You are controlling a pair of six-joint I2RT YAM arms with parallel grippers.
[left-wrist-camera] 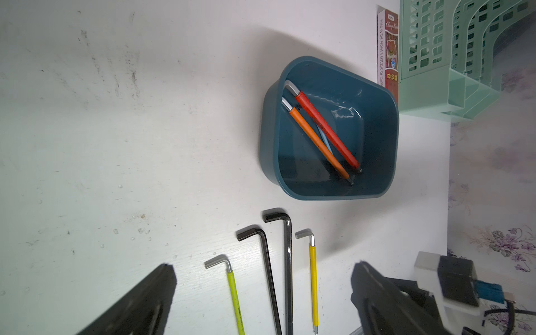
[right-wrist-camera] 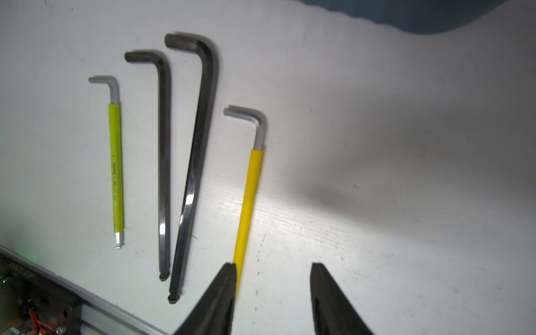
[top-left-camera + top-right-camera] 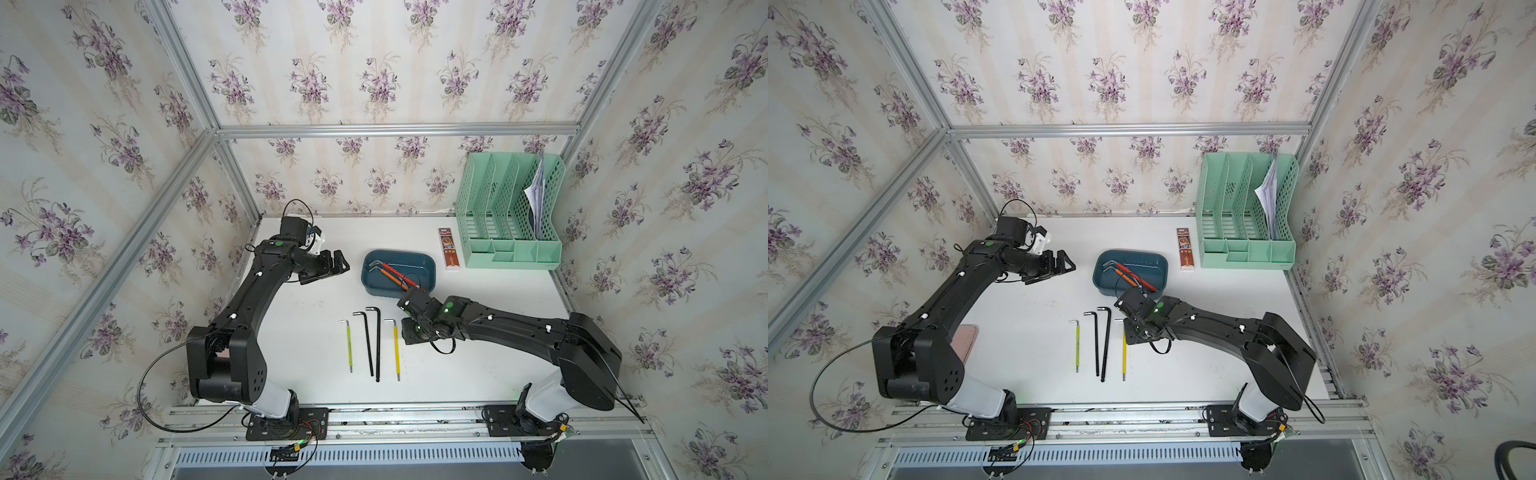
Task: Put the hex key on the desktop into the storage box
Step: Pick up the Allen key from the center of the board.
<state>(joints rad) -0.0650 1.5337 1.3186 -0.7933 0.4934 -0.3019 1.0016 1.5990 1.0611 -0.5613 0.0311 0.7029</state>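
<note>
– Right wrist view: yellow hex key (image 2: 249, 200) lies flat on the surface (image 2: 377, 203), outside the storage box (image 1: 268, 145); right pincer (image 2: 274, 265) apart, empty; left pincer (image 1: 264, 268) apart too.
– Risk, I'd say: 1 fingertip (image 2: 223, 290) sits over the shaft; descending could pin it, or nudge the thick black key (image 2: 197, 162) alongside.

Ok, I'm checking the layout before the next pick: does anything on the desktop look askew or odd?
Only slightly: the longer black hex key leans toward the shorter black hex key, their long ends nearly touching. The lime hex key and yellow hex key lie apart. Nothing looks spilled or damaged.
</note>
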